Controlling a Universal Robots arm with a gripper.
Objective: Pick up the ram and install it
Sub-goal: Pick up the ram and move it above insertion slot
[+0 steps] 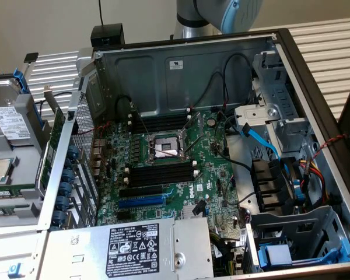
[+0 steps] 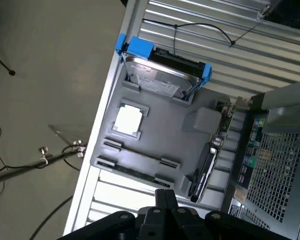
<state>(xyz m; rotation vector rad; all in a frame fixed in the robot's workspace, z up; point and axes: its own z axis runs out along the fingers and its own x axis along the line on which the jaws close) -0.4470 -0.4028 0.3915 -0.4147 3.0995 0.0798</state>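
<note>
The gripper (image 2: 165, 195) hangs above the grey tray (image 2: 160, 140), over the tray's edge farthest from the hard drive (image 2: 160, 80). In the wrist view its dark tips look drawn together into one narrow block, and nothing is held between them. The ram (image 2: 140, 173) lies in the tray, seated lengthwise in a long shallow groove along that same edge. It is a thin dark-green strip, it is the tray's part nearest the gripper, and the gripper is not touching it. Near the tray's middle, between the ram and the hard drive, a pale square processor chip (image 2: 127, 120) sits in its own recess. The hard drive rests tilted at the tray's opposite end, clasped by a blue bracket (image 2: 137, 47). A dark card (image 2: 205, 167) stands on edge along the side of the tray that faces the open computer case (image 1: 181, 70). The case stands just beside the tray. Inside it the green motherboard (image 1: 216, 169) carries the long black memory slots (image 1: 160, 173) and a blue expansion slot (image 1: 141, 201). The arm (image 1: 221, 11) rises behind the case, near the middle of its back wall.
</note>
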